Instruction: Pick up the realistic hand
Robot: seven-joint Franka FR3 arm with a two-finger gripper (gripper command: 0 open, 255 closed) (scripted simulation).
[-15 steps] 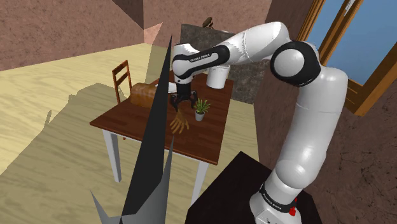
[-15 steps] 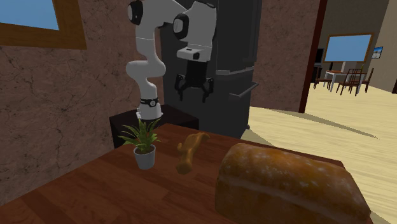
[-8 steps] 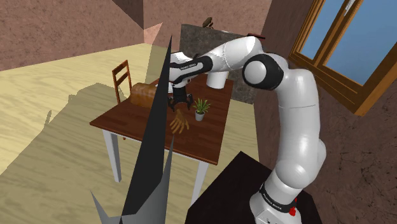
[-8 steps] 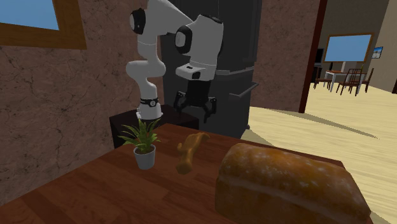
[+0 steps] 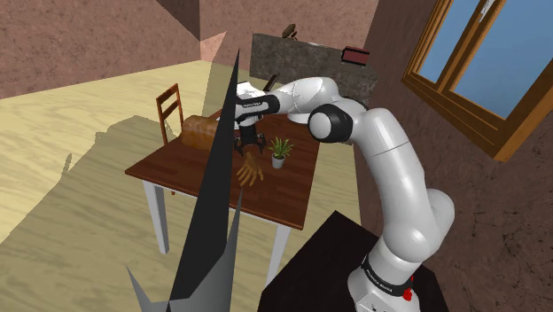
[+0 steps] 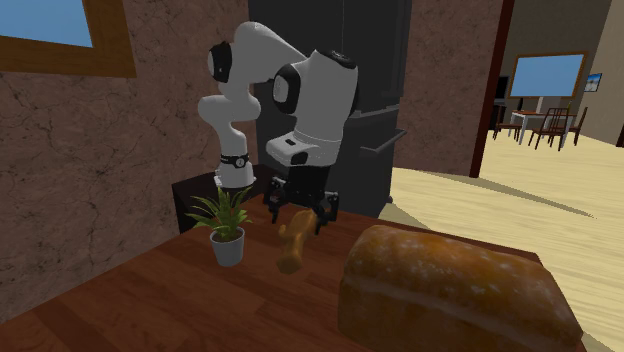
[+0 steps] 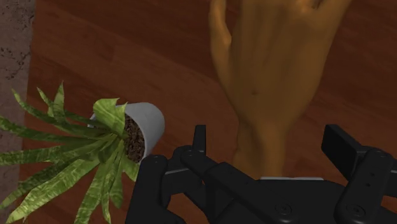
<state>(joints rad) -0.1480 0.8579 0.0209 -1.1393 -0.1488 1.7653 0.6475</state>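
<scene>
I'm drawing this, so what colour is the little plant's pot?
Light grey pot, seen best in the wrist view.

My claw [image 7: 270,143] is black, the hand [image 7: 273,70] is tan orange-brown, and the desk [image 7: 127,51] shows reddish-brown wood grain. The plant [image 7: 57,146] has green leaves streaked paler, its pot [image 7: 149,121] is pale grey, and the loaf [image 6: 450,295] is golden brown.

The arm [image 5: 390,168] is glossy white, built of fat rounded links with dark grey bands and caps at the joints. Just above the black box stand [image 5: 323,261] its base wears a black collar with small white lettering and a red spot. The link farthest from the stand is dark, also lettered in white. The gripper [image 6: 300,213] is all black and blocky, with round screw recesses on its body
</scene>
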